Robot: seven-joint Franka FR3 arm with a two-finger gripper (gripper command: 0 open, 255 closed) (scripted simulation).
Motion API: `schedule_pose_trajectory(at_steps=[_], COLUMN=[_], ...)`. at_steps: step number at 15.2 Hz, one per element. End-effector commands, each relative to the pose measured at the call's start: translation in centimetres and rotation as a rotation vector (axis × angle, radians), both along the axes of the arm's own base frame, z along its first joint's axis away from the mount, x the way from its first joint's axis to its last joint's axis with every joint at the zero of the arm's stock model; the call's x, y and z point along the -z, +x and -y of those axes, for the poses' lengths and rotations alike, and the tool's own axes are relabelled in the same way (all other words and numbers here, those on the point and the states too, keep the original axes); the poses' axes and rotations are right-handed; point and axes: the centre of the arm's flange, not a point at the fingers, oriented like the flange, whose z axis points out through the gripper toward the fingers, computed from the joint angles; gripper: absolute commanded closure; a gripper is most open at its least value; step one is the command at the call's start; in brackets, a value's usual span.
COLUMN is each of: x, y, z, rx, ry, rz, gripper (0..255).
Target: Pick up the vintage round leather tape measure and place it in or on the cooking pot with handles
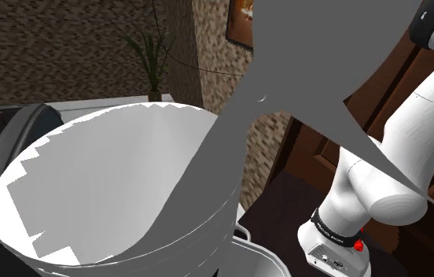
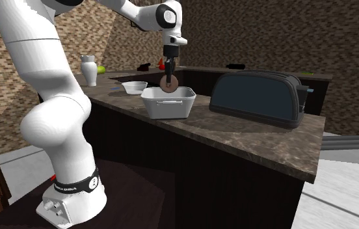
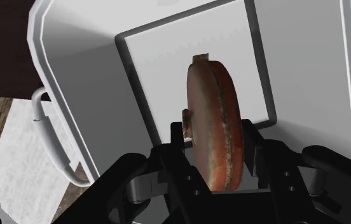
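Shoulder view: a large white curved wall (image 1: 113,181) and a flat grey wedge (image 1: 286,79) sit close to the lens and hide the counter. You cannot tell what they belong to. The arm (image 1: 412,149) is cut off at the top.

The gripper (image 3: 215,156) is closed on the tape measure (image 3: 213,121), a worn brown disc. You see it held on edge, a flat face against each finger (image 3: 168,159) and the rim pointing down. Being round it has no long axis; its thin axis runs level from finger to finger. A small tab sticks out of the rim on the side away from the gripper.

Second exterior view: the tape measure (image 2: 169,84) hangs in the gripper (image 2: 170,77) just above the pot (image 2: 168,107), over its opening; you cannot tell whether it touches. The pot is white and square-sided and stands on the dark counter (image 2: 237,133) near the edge facing the stand. In the wrist view the pot (image 3: 79,83) shows a bare white floor and a loop handle (image 3: 47,127).

A white bowl (image 2: 134,86) stands just behind the pot, its inside hidden. A black toaster (image 2: 256,97) stands to that view's right.
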Motion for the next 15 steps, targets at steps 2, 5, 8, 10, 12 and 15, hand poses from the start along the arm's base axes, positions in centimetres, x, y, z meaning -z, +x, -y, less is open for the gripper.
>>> schedule_pose_trajectory(at_steps=[2,5,8,10,12,15], x=[0.0,0.0,0.0,0.0,-2.6,-5.0], y=[0.0,0.0,0.0,0.0,0.1,0.3], z=[0.0,0.0,0.0,0.0,-0.2,-0.3], rx=[0.000,0.000,0.000,0.000,0.000,0.000], ry=[0.000,0.000,0.000,0.000,0.000,0.000], rz=[0.000,0.000,0.000,0.000,0.000,0.000], gripper=[255,0,0,0,0,0])
